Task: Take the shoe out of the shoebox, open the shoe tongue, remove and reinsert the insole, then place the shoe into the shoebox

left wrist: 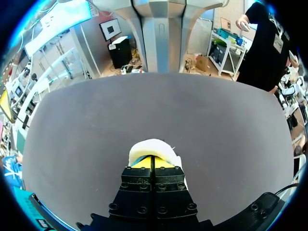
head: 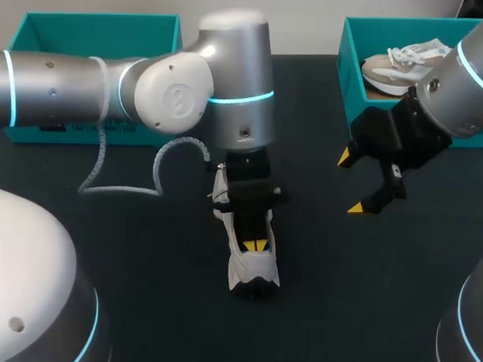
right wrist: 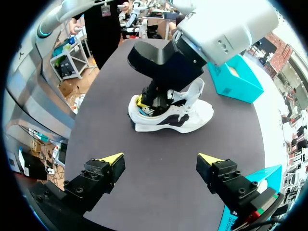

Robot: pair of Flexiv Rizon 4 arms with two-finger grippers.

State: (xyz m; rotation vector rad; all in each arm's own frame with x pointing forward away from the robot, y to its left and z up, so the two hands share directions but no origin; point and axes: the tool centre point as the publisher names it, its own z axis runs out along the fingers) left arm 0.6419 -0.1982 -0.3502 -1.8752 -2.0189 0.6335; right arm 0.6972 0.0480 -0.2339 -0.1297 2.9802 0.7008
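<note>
reaching down into the shoe point(head: 253, 269), my left claw point(head: 255, 246) is sitting inside its opening, yellow tips pressed flat together with no gap showing. in the left wrist view the left claw point(left wrist: 151, 162) is closed the same way, with a pale rounded part of the shoe just ahead of it. i cannot tell whether the insole or anything else thin is pinched between the tips.

the shoe is standing on its sole on the dark table point(head: 142, 305), near the middle and well apart from both boxes. from the right wrist view the shoe point(right wrist: 180, 118) is lying side-on to my right claw point(right wrist: 161, 161), and my left claw point(right wrist: 140, 102) is entering it from above.

my right claw point(head: 352, 183) is hanging wide open and empty beside the teal shoebox point(head: 350, 73), touching nothing. a second shoe point(head: 400, 63) is resting in that shoebox, and another teal box point(head: 96, 25) is sitting at the far left.

i am judging this to be the insole step. the shoe is already out of its box, and i am working inside it, though which half of the step i cannot say. next i am expecting to need my right claw on the shoe to steady it, since a pull from my left alone could be dragging or tipping the whole shoe.
</note>
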